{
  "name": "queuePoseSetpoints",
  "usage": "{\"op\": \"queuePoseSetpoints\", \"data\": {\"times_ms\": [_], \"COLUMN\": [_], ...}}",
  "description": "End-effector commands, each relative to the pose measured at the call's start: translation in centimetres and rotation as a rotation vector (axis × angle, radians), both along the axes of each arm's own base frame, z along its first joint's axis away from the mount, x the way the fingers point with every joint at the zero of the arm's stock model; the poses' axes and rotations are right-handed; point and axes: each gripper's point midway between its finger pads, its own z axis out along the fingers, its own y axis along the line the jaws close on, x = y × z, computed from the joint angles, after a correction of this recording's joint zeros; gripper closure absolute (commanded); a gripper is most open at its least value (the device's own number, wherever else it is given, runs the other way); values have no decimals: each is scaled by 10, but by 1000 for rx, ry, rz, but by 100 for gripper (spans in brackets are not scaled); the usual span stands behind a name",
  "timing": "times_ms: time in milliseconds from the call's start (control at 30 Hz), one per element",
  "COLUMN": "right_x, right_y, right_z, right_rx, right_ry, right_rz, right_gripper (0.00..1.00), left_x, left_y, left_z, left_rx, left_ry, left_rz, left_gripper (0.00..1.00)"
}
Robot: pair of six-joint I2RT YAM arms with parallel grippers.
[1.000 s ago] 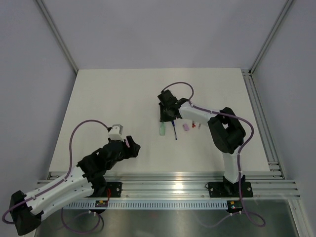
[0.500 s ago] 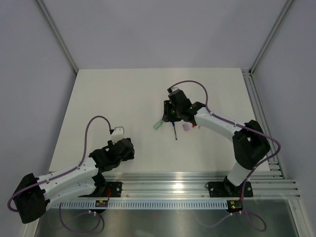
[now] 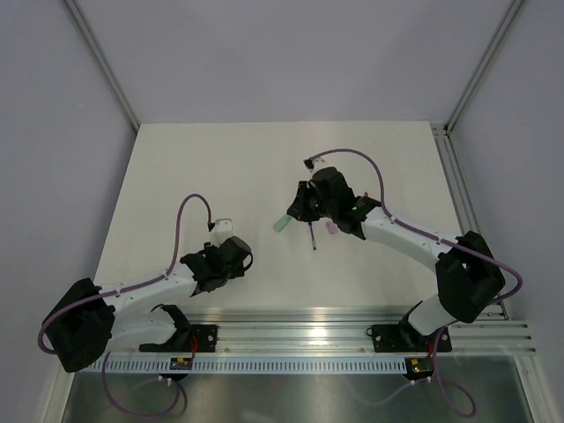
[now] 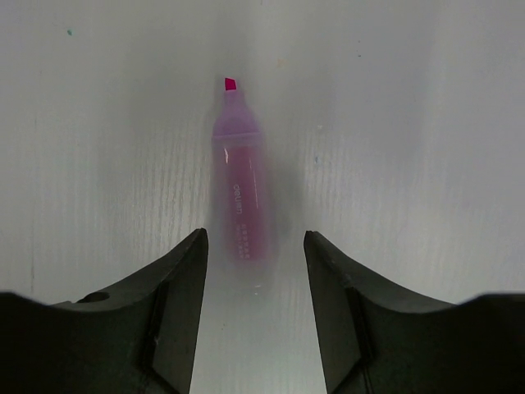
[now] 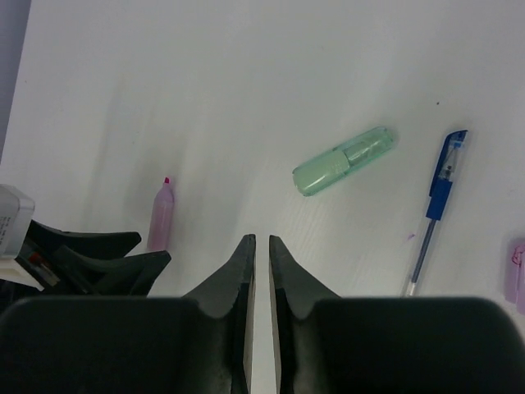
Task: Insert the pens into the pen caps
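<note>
A pink pen (image 4: 238, 189) lies on the table, its tip pointing away from my left gripper (image 4: 256, 246). That gripper is open, and the pen's rear end sits between its fingertips without touching them. My right gripper (image 5: 262, 240) hovers with only a thin slit between its jaws and nothing in it. Ahead of it lie a pale green pen, a blue pen (image 5: 435, 209) and, at the frame's edge, a pale pink cap (image 5: 517, 271). From above, the green pen (image 3: 282, 224) lies just left of the right gripper (image 3: 298, 211), and the left gripper (image 3: 242, 256) is lower left.
The white table (image 3: 203, 176) ends in an aluminium rail (image 3: 467, 203) on the right and along the near edge. The pink pen (image 5: 161, 215) and the left gripper's fingers (image 5: 90, 254) show at the lower left of the right wrist view.
The left arm has come down, its jaws narrowing. The right arm has swung over, its jaws opening and then closing. The green pen has shifted left and now lies tilted.
</note>
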Motion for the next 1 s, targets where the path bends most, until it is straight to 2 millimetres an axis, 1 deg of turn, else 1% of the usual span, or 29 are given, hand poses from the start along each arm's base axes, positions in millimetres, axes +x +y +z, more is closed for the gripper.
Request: {"op": "queuePoseSetpoints", "data": {"times_ms": [0,67,133,167,267,400,467,500,633,700,767,800,833,867,900,933,967], "right_x": [-5,-8,-9,-8,-9,-6,-6,-6,-5,-6,-7,-6,-8,-8,-8,-11,-11], "right_y": [20,22,24,28,31,31,33,35,36,37,38,39,41,42,43,45,47], "right_z": [26,26,24,28,28,25,23,22,15,17,17,17,16,14,14,13,14], "right_rx": [100,103,107,123,131,130,132,135,131,138,141,148,151,152,155,161,169], "right_ry": [-62,-66,-62,-77,-83,-84,-79,-79,-63,-67,-65,-65,-58,-53,-48,-39,-37], "right_rz": [64,71,74,80,87,77,83,85,87,90,97,99,111,114,118,131,135], "right_gripper": [83,83,83,83,81,76,73,72,70,70,69,68,67,66,61,58,55], "left_x": [25,27,30,31,32,28,25,24,17,14,13,14,15,17,19,20,25], "left_y": [-8,-5,-7,-8,-9,-11,-12,-12,-15,-15,-15,-16,-17,-18,-20,-24,-30], "left_z": [9,4,3,3,1,-3,-6,-7,-14,-18,-20,-20,-18,-15,-11,-6,7], "left_rx": [-32,-19,-26,-29,-45,-63,-72,-73,-101,-109,-110,-112,-118,-128,-143,-163,-203], "left_ry": [-80,-67,-66,-67,-64,-47,-34,-28,2,9,16,11,3,-11,-27,-39,-84], "left_rz": [28,29,27,21,20,12,5,5,0,-3,-6,-7,-6,-11,-15,-25,-41], "left_gripper": [48,50,53,60,66,66,62,59,56,56,65,73,86,91,95,99,100]}}
